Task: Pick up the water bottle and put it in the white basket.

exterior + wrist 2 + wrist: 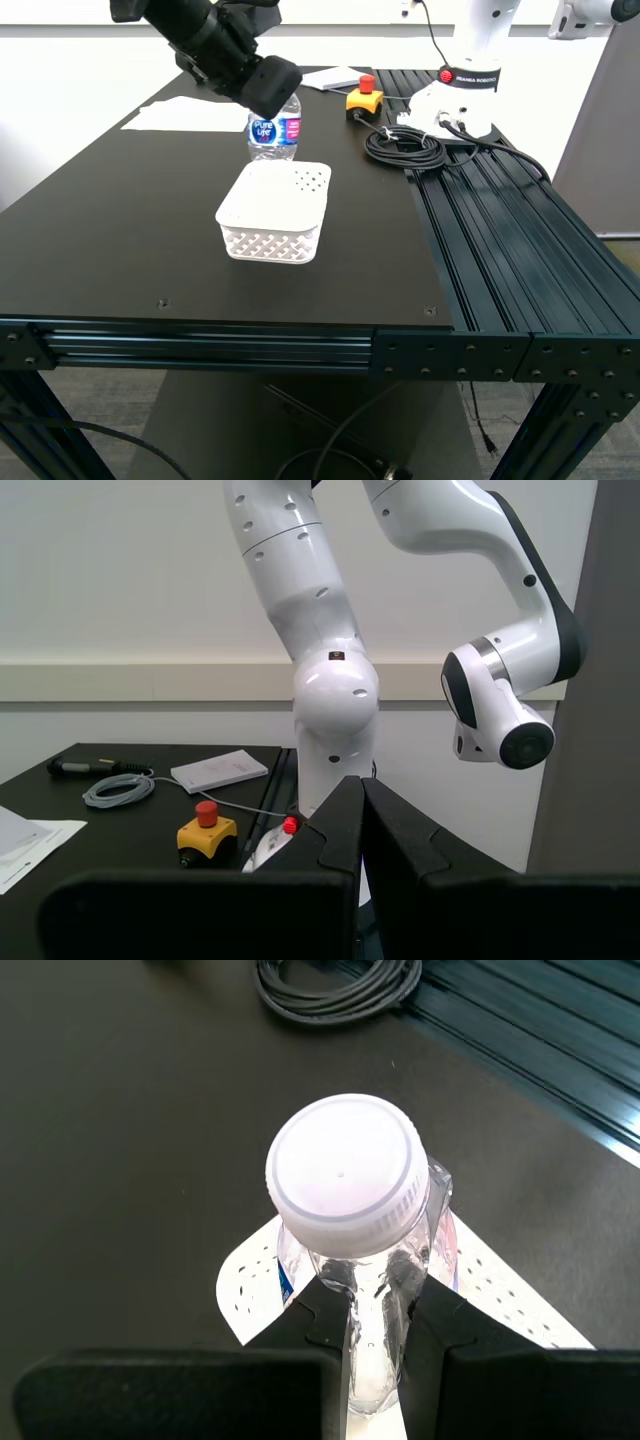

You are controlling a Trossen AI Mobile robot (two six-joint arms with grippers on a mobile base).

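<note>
The water bottle (273, 130), clear with a white cap (347, 1172) and a "Pure Life" label, is upright at the far edge of the white basket (275, 210). My first gripper (270, 100) is shut on the bottle's neck just under the cap, a black finger (325, 1310) on each side. In the first wrist view the basket's perforated white surface (500, 1290) lies right under the bottle. I cannot tell whether the bottle rests on the table. My second gripper (361, 815) is shut and empty, facing a white robot arm; it does not show in the exterior view.
A white robot arm (460, 90) stands at the table's far right. Beside it are a coiled black cable (403, 145) and a yellow box with a red button (364, 98). Papers (185, 115) lie at the far left. Grooved metal rails (520, 240) form the table's right side.
</note>
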